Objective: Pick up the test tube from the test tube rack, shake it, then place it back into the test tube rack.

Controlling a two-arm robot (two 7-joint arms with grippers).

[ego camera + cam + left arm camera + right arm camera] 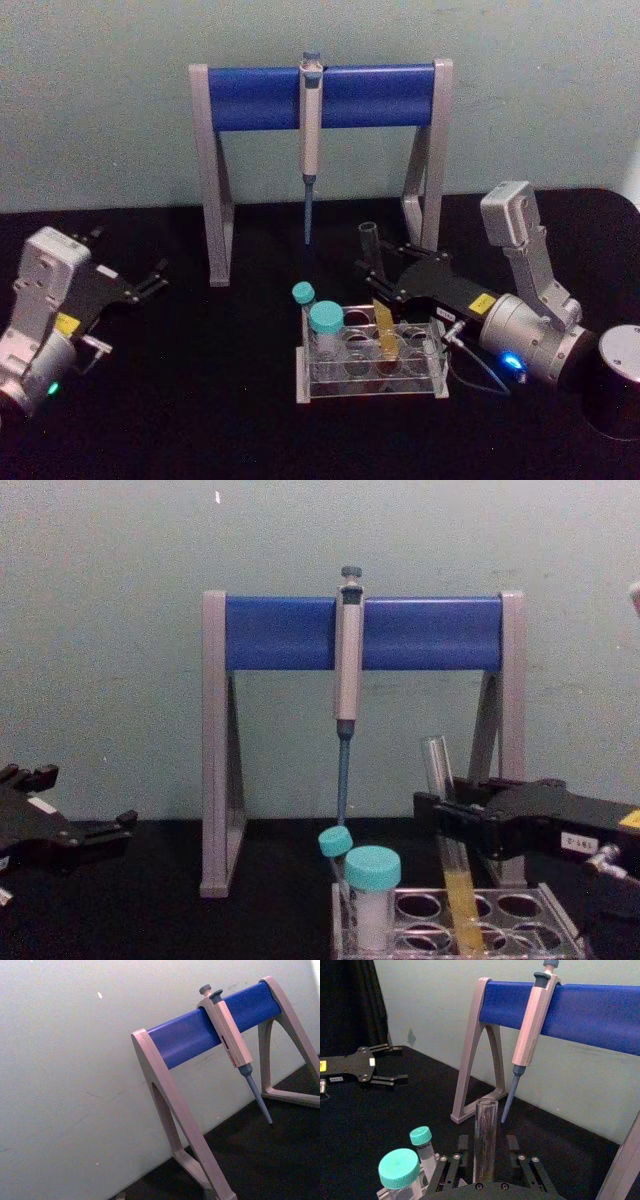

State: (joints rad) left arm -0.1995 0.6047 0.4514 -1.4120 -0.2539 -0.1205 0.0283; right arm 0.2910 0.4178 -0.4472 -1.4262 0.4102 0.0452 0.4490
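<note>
Gripping tilted test tube (pixel 385 335): right hand (pixel 375 278)

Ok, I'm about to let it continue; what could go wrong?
The tube at the right claw leans, open-topped, with yellow liquid: shaking may spill it. The capped vials stand close beside it in the rack and could get knocked. The pipette hanging behind could be struck. The left claw sits parked, apart.
</note>
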